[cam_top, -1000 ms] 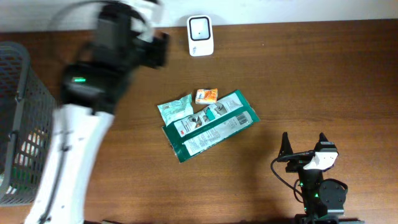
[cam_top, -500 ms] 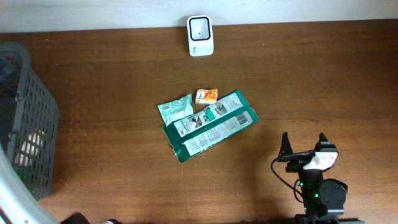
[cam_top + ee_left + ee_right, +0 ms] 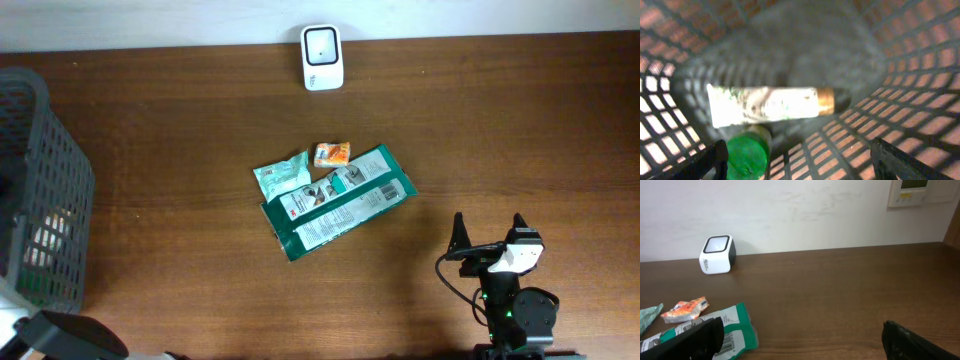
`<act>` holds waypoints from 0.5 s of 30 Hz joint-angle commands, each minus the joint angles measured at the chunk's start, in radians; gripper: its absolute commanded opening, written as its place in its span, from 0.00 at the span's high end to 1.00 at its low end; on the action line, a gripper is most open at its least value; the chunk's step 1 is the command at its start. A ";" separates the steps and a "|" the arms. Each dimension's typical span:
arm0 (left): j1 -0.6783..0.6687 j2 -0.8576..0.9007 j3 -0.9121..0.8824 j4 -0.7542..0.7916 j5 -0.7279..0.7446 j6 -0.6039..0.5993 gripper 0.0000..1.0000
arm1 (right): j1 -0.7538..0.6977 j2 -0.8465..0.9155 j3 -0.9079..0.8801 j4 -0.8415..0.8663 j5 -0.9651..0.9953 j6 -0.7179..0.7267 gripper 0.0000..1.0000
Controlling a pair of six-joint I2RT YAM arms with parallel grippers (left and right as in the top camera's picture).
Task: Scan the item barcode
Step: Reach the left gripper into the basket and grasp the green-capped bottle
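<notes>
The white barcode scanner (image 3: 322, 57) stands at the table's far edge, and the right wrist view shows the scanner (image 3: 717, 254) against the wall. A green package (image 3: 340, 205) lies mid-table beside a teal packet (image 3: 282, 177) and a small orange packet (image 3: 332, 153). The green package (image 3: 732, 330) shows a printed barcode. My left gripper (image 3: 800, 156) is open inside the grey basket (image 3: 920, 65), above a white tube (image 3: 765, 105) and a green-capped bottle (image 3: 746, 156), holding nothing. My right gripper (image 3: 490, 235) rests open at the near right, and the right gripper (image 3: 802, 337) is empty.
The grey mesh basket (image 3: 45, 190) stands at the table's left edge. A dark part of the left arm (image 3: 65, 338) shows at the bottom left corner. A wall panel (image 3: 917, 192) hangs at the upper right behind the table.
The left arm swung from above the table near the scanner over to the basket and out of the overhead view, its jaws widening. The right arm stayed put.
</notes>
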 commanded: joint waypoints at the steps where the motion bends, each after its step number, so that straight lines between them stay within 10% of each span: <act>1: 0.057 0.007 -0.122 0.039 0.019 -0.039 0.11 | 0.007 -0.005 -0.005 -0.005 0.011 0.008 0.01; 15: 0.159 0.008 -0.448 0.216 0.011 -0.042 0.13 | 0.007 -0.005 -0.005 -0.005 0.011 0.007 0.02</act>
